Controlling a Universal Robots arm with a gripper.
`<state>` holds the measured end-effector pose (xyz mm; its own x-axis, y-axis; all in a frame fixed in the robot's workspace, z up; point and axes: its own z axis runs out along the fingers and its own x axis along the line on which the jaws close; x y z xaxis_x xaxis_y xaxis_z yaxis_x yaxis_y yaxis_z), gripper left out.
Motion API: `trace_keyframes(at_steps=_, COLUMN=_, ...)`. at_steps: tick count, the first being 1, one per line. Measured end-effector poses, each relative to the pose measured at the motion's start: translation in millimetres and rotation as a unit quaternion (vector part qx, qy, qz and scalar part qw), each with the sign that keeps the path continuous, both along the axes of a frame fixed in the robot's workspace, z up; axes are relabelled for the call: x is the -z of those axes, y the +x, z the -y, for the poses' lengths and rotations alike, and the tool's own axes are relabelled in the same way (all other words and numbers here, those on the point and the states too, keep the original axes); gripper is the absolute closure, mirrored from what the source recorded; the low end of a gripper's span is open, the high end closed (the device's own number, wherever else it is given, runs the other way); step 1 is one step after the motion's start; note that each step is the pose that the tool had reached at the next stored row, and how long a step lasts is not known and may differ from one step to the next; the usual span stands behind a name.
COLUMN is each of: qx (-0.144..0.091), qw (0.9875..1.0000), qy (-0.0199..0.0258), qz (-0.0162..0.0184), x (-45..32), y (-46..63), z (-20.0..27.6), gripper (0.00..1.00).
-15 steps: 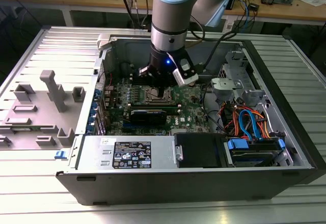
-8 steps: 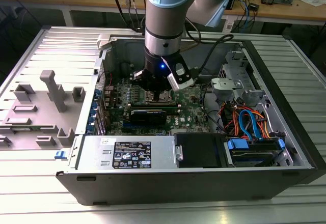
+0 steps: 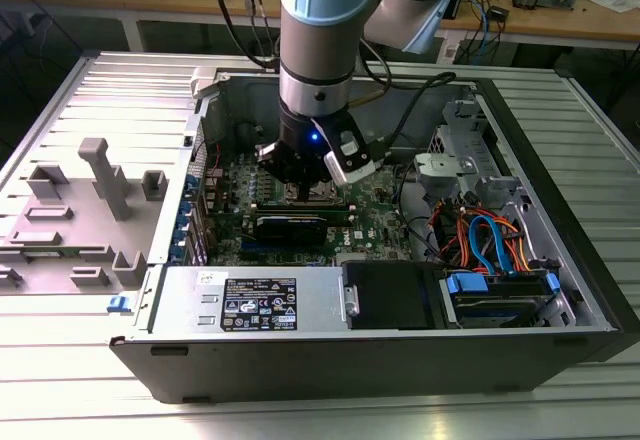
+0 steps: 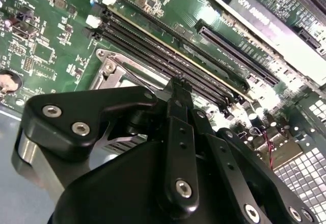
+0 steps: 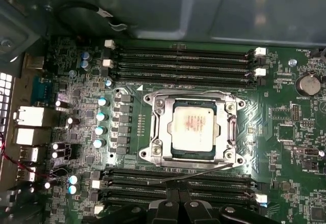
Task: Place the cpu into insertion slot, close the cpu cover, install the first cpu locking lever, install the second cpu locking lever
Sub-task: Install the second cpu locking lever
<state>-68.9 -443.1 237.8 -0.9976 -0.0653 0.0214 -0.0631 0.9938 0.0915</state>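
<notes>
Open computer case (image 3: 560, 250), motherboard (image 5: 285, 127) exposed. Cpu (image 5: 195, 126), a flat square chip with pale silvery top, seated in the insertion slot (image 5: 232, 132) at the board's centre. Cpu cover (image 5: 162, 130), a thin metal frame with a square window, lying flat around the chip. A thin wire locking lever (image 5: 198, 173) slanting between the socket and the gripper-side memory slots (image 5: 178, 186). Gripper (image 5: 178, 203), matte black, bolted linkages, just beyond that lever from the socket; fingertips apparently drawn together, gripping nothing visible.
</notes>
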Motion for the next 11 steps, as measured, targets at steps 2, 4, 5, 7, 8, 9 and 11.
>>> trace_keyframes(at_steps=2, qx=0.0, qw=1.0, qy=-0.0001, qz=0.0, x=-1.6, y=0.0, z=0.9, gripper=0.89)
trace_keyframes(at_steps=4, qx=0.0, qw=1.0, qy=-0.0001, qz=0.0, x=-6.5, y=0.0, z=2.1, gripper=0.89)
trace_keyframes(at_steps=5, qx=0.0, qw=1.0, qy=-0.0002, qz=0.0, x=-7.9, y=0.0, z=2.3, gripper=0.89)
trace_keyframes(at_steps=7, qx=0.0, qw=1.0, qy=0.0, qz=0.0001, x=-11.1, y=0.1, z=2.5, gripper=0.89)
trace_keyframes(at_steps=8, qx=0.0, qw=1.0, qy=0.0035, qz=0.0, x=-11.2, y=0.1, z=2.7, gripper=0.89)
trace_keyframes(at_steps=9, qx=0.0, qw=1.0, qy=0.0078, qz=0.0, x=-11.3, y=0.1, z=2.8, gripper=0.89)
trace_keyframes(at_steps=11, qx=0.0, qw=0.9999, qy=0.0149, qz=0.0, x=-10.8, y=0.0, z=2.9, gripper=0.89)
